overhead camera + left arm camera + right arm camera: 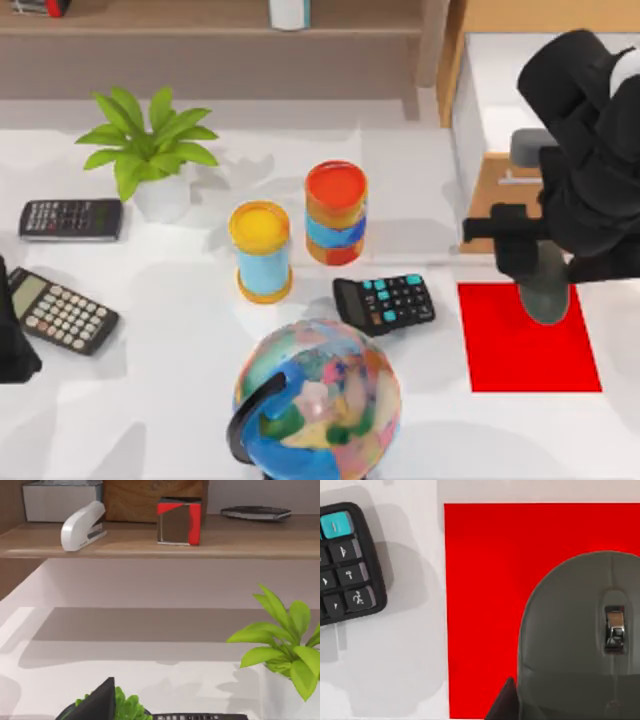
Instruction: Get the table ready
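Observation:
The white table [170, 390] carries a red mat [530, 350] at its right. A grey mouse [546, 290] hangs over the mat's far edge, and my right gripper [530, 262] is shut on it from above. In the right wrist view the mouse [585, 630] sits close over the red mat [485, 605], with one dark fingertip [506, 702] against its side. My left gripper [12, 345] stays parked at the table's left edge, beside a calculator.
A globe [320, 400] stands front centre, with a black calculator [385, 302] behind it. Beyond are a yellow-topped can [261, 250] and an orange-topped can [336, 212]. A potted plant [150, 150] and two calculators [70, 219] [62, 312] occupy the left. A wooden cabinet [495, 195] is behind the right arm.

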Controlling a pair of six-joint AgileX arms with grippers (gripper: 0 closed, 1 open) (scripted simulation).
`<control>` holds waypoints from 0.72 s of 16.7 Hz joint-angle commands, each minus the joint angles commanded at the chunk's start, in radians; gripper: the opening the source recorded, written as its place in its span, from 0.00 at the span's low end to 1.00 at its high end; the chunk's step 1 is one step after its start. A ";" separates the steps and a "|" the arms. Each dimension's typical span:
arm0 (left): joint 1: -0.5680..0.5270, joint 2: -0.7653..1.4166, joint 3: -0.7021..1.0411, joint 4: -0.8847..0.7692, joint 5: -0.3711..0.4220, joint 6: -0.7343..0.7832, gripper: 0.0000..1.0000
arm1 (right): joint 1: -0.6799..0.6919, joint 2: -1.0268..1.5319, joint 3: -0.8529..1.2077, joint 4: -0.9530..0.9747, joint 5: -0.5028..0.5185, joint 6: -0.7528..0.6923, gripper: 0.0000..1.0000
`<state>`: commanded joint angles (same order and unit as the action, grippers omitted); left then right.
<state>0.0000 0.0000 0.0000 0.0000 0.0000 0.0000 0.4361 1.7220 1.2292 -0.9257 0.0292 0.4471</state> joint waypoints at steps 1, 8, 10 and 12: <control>0.000 0.000 0.000 0.000 0.000 0.000 1.00 | 0.001 0.012 -0.032 0.027 0.000 0.002 0.00; 0.000 0.000 0.000 0.000 0.000 0.000 1.00 | -0.013 0.081 -0.120 0.149 0.005 0.007 0.00; 0.000 0.000 0.000 0.000 0.000 0.000 1.00 | -0.013 0.081 -0.120 0.149 0.005 0.007 0.00; 0.000 0.000 0.000 0.000 0.000 0.000 1.00 | -0.010 0.077 -0.118 0.147 0.004 0.008 0.00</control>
<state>0.0000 0.0000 0.0000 0.0000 0.0000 0.0000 0.4263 1.7993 1.1108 -0.7790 0.0333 0.4552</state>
